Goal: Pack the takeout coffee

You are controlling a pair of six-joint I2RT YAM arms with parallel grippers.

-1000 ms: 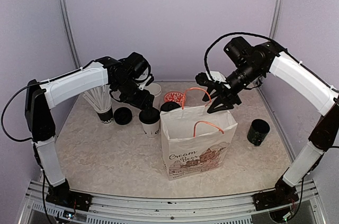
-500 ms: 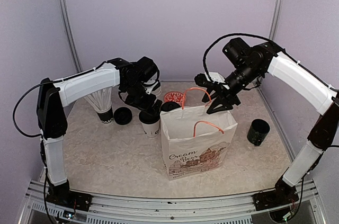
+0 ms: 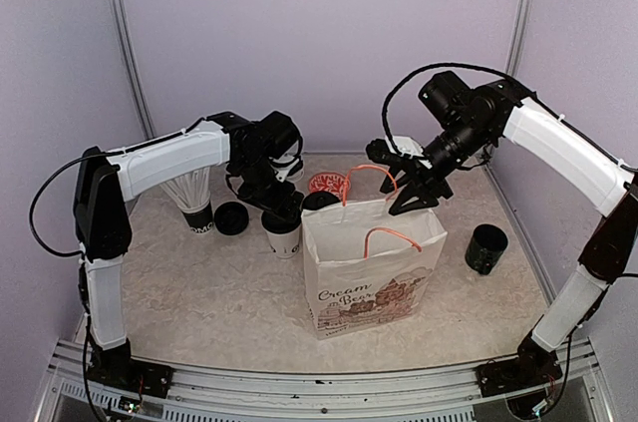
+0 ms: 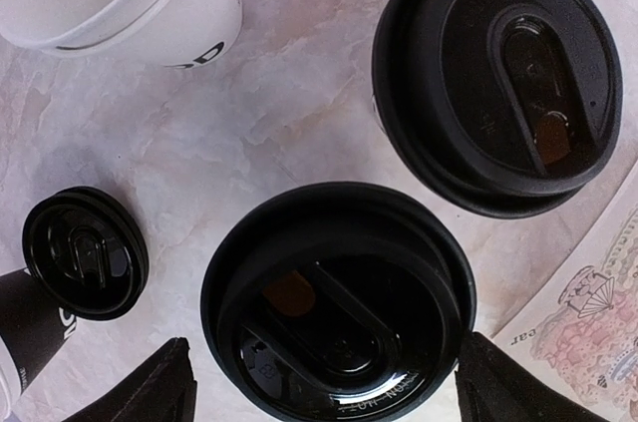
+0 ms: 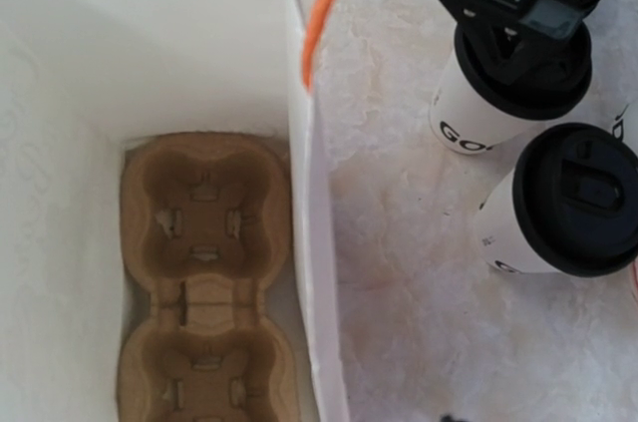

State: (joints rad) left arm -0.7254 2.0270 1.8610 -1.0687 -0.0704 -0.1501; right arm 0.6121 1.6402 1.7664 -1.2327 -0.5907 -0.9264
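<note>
From above I count two white cups with black lids: the front cup (image 3: pixel 284 235) stands just left of the paper bag (image 3: pixel 374 272), and the rear cup (image 3: pixel 319 201) is at the bag's back left corner. I also count one loose lid (image 3: pixel 230 217), one straw cup (image 3: pixel 196 214), one open white cup (image 3: pixel 292 171) and one black pot (image 3: pixel 485 247). The left gripper (image 3: pixel 278 206) hangs right over the front cup. The right gripper (image 3: pixel 413 191) is at the bag's rear rim by an orange handle (image 3: pixel 365 172); whether it is pinching I cannot tell. On the left wrist camera, the fingers (image 4: pixel 162 388) are spread apart on either side of the front cup's lid. On the right wrist camera, one cardboard carrier (image 5: pixel 204 272) lies in the bag with two wells showing, and both cups stand outside.
</note>
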